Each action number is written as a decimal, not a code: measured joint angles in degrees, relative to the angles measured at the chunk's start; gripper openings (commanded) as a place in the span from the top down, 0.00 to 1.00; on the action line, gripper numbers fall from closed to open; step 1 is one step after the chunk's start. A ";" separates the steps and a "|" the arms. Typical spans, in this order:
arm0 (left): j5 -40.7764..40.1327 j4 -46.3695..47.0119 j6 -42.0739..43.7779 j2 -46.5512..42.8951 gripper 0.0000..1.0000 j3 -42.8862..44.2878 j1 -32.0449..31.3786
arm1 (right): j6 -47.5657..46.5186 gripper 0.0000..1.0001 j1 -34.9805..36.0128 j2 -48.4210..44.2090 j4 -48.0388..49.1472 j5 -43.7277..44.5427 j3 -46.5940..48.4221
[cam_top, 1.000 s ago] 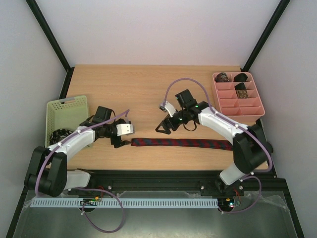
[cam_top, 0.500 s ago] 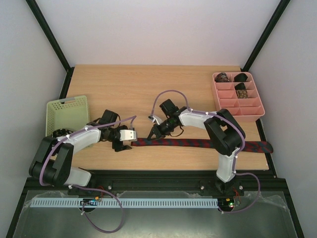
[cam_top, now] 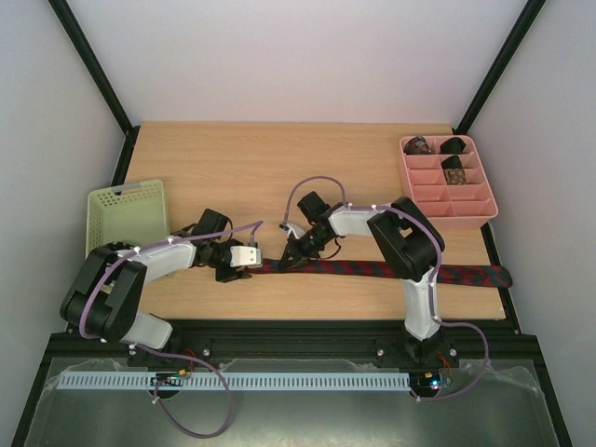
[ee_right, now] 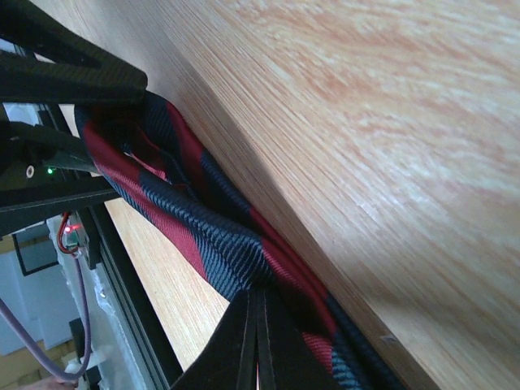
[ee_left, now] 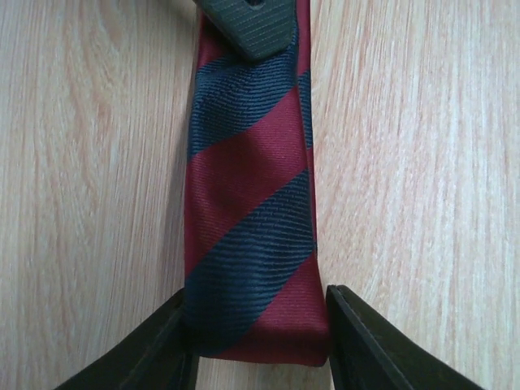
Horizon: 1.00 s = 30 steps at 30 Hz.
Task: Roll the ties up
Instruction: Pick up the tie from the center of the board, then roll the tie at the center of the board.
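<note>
A dark red tie with navy stripes lies stretched left to right along the near part of the table. Its narrow end sits between the fingers of my left gripper, which press against both of its side edges. My right gripper is shut on the same tie a short way to the right, pinching the fabric into a fold. From above, the left gripper and the right gripper stand close together. Four rolled ties sit in the pink tray's back compartments.
The pink divided tray stands at the back right. A pale green mesh basket stands at the left, beside my left arm. The tie's wide end reaches the table's right edge. The whole strip lies close to the front edge.
My right gripper moved left, came down onto the tie and shut on it. My left gripper slid right to the tie's narrow end and its jaws narrowed around it.
</note>
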 measured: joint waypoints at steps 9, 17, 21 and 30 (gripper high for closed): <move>3.06 -1.95 -3.17 -3.76 0.63 3.43 -2.67 | -0.39 0.98 0.00 0.33 -0.70 -0.13 0.66; 6.78 -0.04 -9.31 -0.81 0.70 8.79 -8.52 | -1.14 0.88 -0.13 0.72 -3.39 2.21 4.11; 6.91 0.15 -11.08 0.94 0.70 9.01 -9.16 | -1.36 0.79 -1.27 0.04 -4.46 2.14 4.24; 6.91 1.27 -13.75 1.88 0.68 9.94 -9.53 | -4.68 0.60 -6.29 -7.54 -10.25 -1.95 1.38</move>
